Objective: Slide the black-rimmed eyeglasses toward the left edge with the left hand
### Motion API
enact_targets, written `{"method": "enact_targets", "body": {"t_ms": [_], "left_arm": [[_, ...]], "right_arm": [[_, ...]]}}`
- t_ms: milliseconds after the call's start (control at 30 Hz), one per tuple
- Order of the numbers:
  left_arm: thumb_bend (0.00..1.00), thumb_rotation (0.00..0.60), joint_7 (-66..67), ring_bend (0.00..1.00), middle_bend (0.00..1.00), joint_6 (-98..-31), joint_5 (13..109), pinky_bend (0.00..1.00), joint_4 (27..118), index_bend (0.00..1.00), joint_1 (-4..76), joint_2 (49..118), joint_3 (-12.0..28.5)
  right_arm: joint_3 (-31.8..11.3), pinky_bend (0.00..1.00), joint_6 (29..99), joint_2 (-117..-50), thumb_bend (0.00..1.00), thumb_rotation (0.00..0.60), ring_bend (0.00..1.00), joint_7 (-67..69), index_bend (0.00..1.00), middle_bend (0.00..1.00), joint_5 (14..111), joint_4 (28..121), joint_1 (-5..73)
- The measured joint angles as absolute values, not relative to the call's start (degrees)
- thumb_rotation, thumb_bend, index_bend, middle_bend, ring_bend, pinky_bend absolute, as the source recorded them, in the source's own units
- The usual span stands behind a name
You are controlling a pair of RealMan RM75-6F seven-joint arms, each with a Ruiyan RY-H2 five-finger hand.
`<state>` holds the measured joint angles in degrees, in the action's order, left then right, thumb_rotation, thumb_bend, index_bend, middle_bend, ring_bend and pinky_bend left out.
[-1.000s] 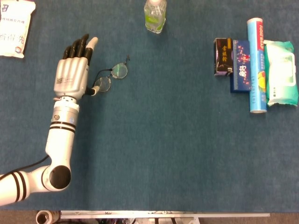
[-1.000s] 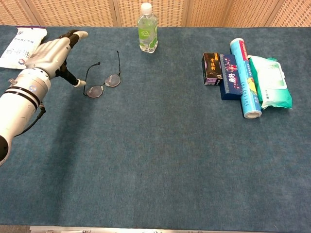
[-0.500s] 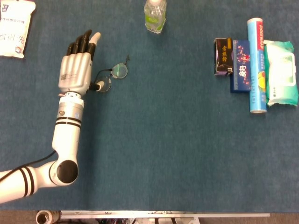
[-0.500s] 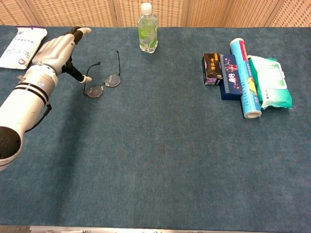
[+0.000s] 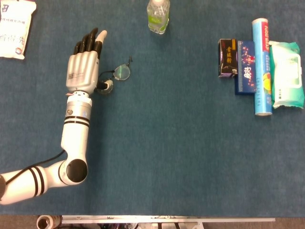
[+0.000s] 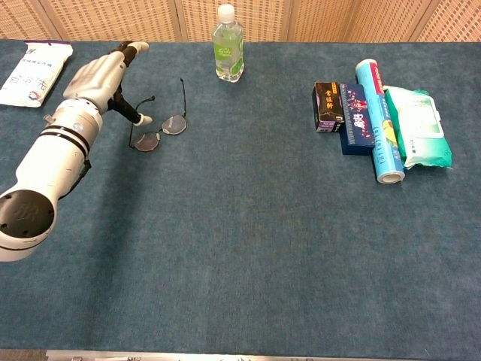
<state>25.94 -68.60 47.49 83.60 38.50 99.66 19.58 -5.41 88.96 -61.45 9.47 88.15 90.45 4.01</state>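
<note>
The thin black-rimmed eyeglasses with round lenses [image 5: 116,76] lie on the dark blue cloth-covered surface [image 5: 167,157] in its far left part, lenses resting toward the robot and the two unfolded temple arms reaching away from it; the line across the two lenses runs slantwise, its right end farther off than its left. The silver left hand with black fingers [image 5: 85,67] sits just to the left of the glasses, palm down, its fingers [image 5: 89,42] stretched nearly straight and close together, pointing away from the robot, holding nothing. Its thumb reaches down and rightward to the near lens; whether it touches the rim cannot be told. The right hand shows in neither view. Beyond the glasses, at the far edge, stands a clear plastic bottle with a green label [image 6: 228,43] and a white cap; its contents cannot be made out. In the far left corner lies a white printed packet [image 5: 15,27]. Well apart on the right, side by side, are a small black box [image 5: 227,58], a dark blue box [image 5: 245,67], a light blue tube [image 5: 262,67] and a green-and-white wipes pack [image 5: 286,74].
</note>
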Motion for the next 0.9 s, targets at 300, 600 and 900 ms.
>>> {"method": "enact_targets", "body": {"t_ms": [300,600,900], "left_arm": [[0.04,0.6,25.24,0.0,0.0,-68.33,47.85,0.08,80.22,0.0,39.46,101.47,19.85],[0.04,0.6,24.55,0.0,0.0,-68.87,49.09,0.08,76.61,0.0,39.58,102.72,19.59],[0.04,0.6,24.42,0.0,0.0,-69.87,50.4,0.08,75.49,0.0,38.6,102.51,18.92]], "right_arm": [[-5.42,0.21,89.02,-61.33,0.35,0.6,0.25,9.69,0.53,0.44,88.16,90.45,3.99],[-5.44,0.21,88.98,-61.3,0.35,0.6,0.25,9.74,0.53,0.44,88.1,90.44,4.0],[-5.4,0.21,89.03,-61.35,0.35,0.6,0.25,9.57,0.53,0.44,88.18,90.48,3.99]]}}
